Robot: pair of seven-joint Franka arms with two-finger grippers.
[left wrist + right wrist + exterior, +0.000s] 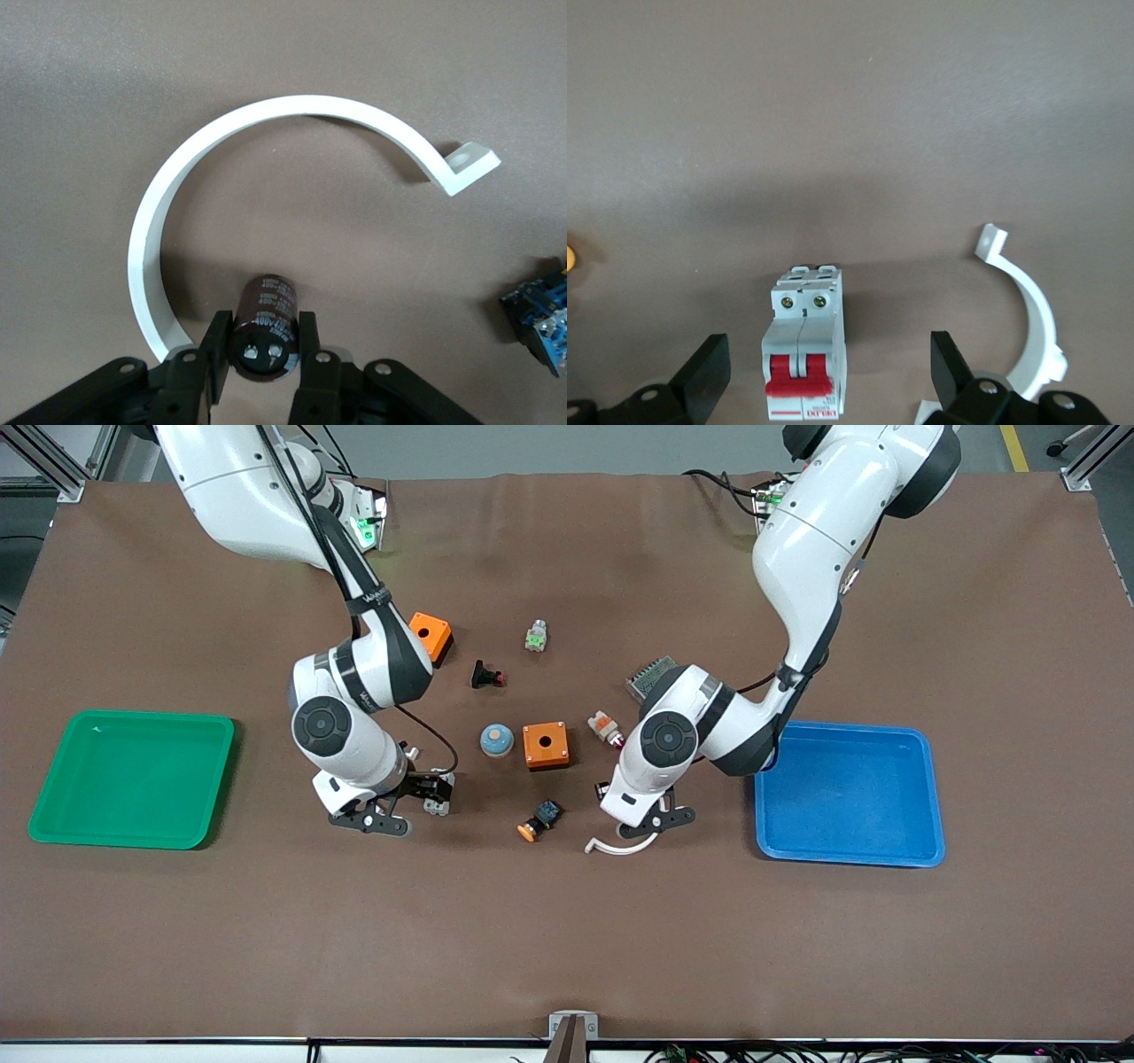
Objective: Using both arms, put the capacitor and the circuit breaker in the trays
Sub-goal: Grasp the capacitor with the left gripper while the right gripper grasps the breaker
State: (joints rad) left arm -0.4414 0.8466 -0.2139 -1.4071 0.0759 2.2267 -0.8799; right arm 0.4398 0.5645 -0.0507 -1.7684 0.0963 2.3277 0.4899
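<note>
The capacitor (266,314), a small dark cylinder with two silvery terminals, is upright, with a white curved clip (151,239) on the mat around it. My left gripper (263,343) is shut on it, one finger against each side. In the front view the left hand (631,815) covers it. The circuit breaker (802,354), white-grey with red toggles, lies flat on the mat between the wide-open fingers of my right gripper (828,376). Neither finger touches it. In the front view the breaker (438,804) shows beside the right gripper (432,788).
A green tray (133,779) lies at the right arm's end and a blue tray (846,797) at the left arm's end. Between the grippers lie a black-blue part with an orange cap (540,819), an orange box (545,744), a blue-grey dome (496,740) and a white-orange part (607,728). A second white clip (1032,328) lies beside the breaker.
</note>
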